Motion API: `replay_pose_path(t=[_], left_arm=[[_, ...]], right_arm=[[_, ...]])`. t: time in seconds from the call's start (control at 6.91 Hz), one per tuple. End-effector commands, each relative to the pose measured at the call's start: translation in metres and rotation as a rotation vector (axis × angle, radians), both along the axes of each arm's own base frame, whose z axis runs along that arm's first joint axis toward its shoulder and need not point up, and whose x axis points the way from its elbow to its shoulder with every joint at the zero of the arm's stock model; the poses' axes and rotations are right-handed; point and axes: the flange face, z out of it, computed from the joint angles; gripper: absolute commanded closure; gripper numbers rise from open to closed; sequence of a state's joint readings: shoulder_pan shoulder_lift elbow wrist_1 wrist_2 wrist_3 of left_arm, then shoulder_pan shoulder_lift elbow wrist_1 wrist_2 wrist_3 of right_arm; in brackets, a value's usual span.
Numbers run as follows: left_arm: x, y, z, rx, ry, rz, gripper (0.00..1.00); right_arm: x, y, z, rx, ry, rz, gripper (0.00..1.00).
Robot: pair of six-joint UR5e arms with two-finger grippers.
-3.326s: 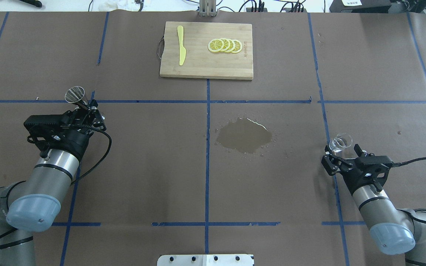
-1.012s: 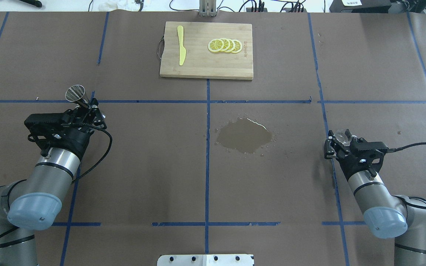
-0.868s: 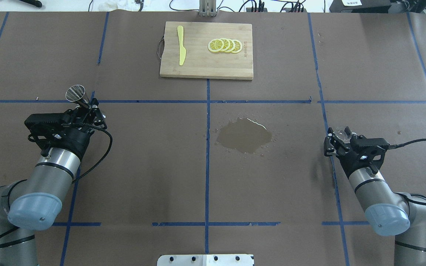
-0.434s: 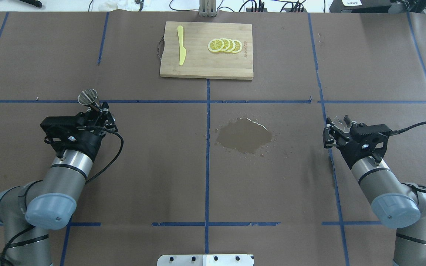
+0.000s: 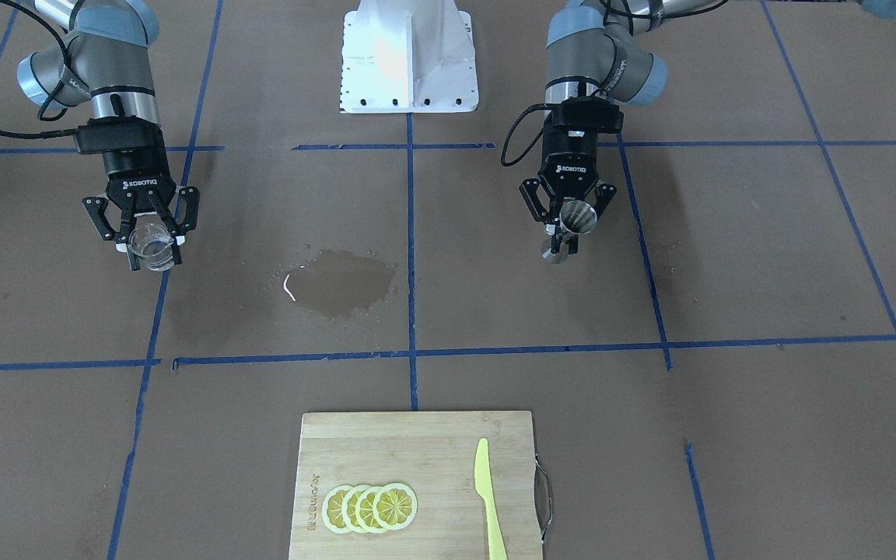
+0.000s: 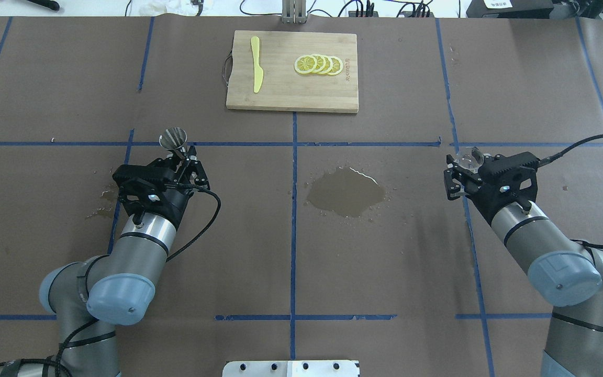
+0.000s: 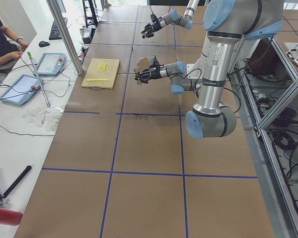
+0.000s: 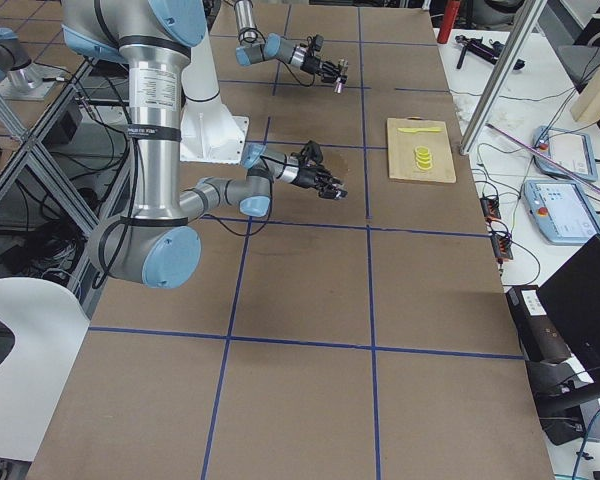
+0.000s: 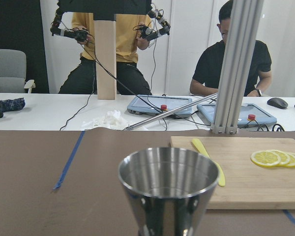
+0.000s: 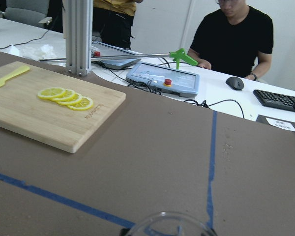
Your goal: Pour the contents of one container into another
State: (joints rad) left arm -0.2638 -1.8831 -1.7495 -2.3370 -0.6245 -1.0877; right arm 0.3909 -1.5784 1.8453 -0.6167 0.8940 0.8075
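- left gripper [image 5: 568, 228], marked "ROBOTIQ", was clamped on the steel jigger [image 5: 577, 218] midair, top cup looked empty
- right gripper [image 5: 154, 253], same "ROBOTIQ" print, squeezed the glass cup [image 5: 148, 243] midair; contents, couldn't tell

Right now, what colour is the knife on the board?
The knife is light yellow-green; front-facing view.

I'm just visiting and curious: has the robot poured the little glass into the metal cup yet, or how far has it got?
Picking up looks done: the right gripper holds the glass cup, the left gripper holds the steel jigger. In hand: both are held far apart, a wet patch between them. To do: bring them together and tip the glass over the jigger, which looks empty.
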Motion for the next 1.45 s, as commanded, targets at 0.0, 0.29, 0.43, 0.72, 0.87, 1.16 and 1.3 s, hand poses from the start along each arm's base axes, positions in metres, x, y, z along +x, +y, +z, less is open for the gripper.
replay_pose_path(t=[0.0,0.29,0.43,0.72,0.87,1.16,1.3], left_arm=[[0.021,0.019,-0.025,0.024,-0.003,0.050,1.00],[0.038,0.036,-0.068,0.032,0.076,0.135,1.00],[0.041,0.039,-0.069,0.029,0.076,0.155,1.00],[0.050,0.044,-0.065,0.046,0.013,0.242,1.00],[0.047,0.043,-0.069,0.083,-0.018,0.253,1.00],[0.045,0.043,-0.093,0.152,-0.034,0.277,1.00],[0.046,0.043,-0.098,0.208,-0.132,0.302,1.00]], right_arm=[[-0.031,-0.014,-0.051,0.028,0.019,-0.062,1.00],[-0.052,-0.022,-0.092,0.053,0.034,-0.089,1.00],[-0.058,-0.020,-0.101,0.058,0.020,-0.114,1.00],[-0.063,-0.019,-0.114,0.068,0.001,-0.131,1.00],[-0.064,-0.019,-0.114,0.068,0.003,-0.132,1.00],[-0.066,-0.018,-0.117,0.119,0.105,-0.175,1.00],[-0.067,-0.019,-0.128,0.139,0.127,-0.183,1.00]])
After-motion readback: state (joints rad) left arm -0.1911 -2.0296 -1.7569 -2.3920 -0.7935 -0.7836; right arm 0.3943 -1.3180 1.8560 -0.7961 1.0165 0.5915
